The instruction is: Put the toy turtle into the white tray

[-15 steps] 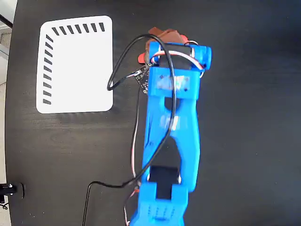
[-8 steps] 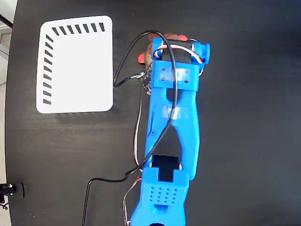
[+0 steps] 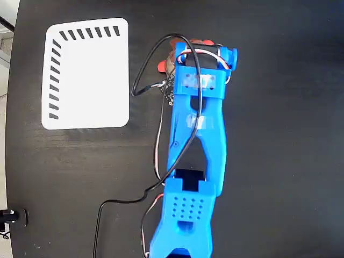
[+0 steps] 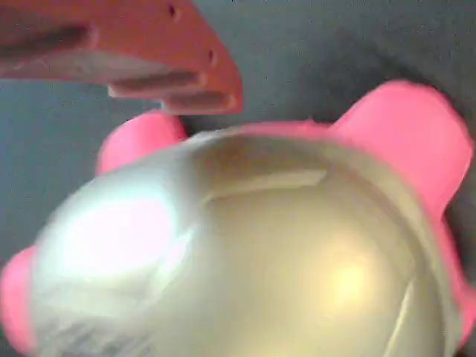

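The small toy turtle [image 4: 245, 245], with its rounded silver-gold domed shell and pinkish-red flippers, sits on the black counter [image 3: 279, 134] directly under the blue arm's wrist, well to the right of the flat white rounded-corner tray [image 3: 88, 75] with black diagonal slots in the fixed view. Only red slivers of it [image 3: 161, 65] peek out beside the arm there. The wrist view shows one orange finger [image 4: 149, 56] just above the shell; the jaws [image 3: 188, 45] are hidden otherwise, so whether they are wide, narrow or clamped cannot be told. The tray lies empty. By these pictures the task looks barely begun: grasp, lift, carry leftward and release all remain.
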You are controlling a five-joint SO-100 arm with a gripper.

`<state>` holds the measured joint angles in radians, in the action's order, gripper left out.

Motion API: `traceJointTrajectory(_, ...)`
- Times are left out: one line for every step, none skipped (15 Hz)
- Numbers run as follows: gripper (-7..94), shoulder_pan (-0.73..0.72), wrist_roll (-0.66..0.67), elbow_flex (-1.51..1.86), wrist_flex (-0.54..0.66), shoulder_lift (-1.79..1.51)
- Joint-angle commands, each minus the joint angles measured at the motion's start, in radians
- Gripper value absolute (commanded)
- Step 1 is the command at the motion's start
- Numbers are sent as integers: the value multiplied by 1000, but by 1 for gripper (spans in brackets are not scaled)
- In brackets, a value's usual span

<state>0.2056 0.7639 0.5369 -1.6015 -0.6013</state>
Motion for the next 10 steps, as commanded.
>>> traceJointTrajectory(61,14,17,-74,-14,-32)
traceJointTrajectory(60,14,14,-83,-14,-26)
traceJointTrajectory(50,12,6,-95,-14,-18)
traceJointTrajectory(37,12,-3,-115,-15,-11)
traceJointTrajectory(25,12,-12,-129,-17,-6)
traceJointTrajectory(17,11,-18,-133,-18,-6)
traceJointTrajectory(7,11,-21,-140,-25,-8)
traceJointTrajectory(0,11,-25,-147,-32,-9)
traceJointTrajectory(0,11,-29,-147,-38,-18)
traceJointTrajectory(0,12,-38,-135,-38,-44)
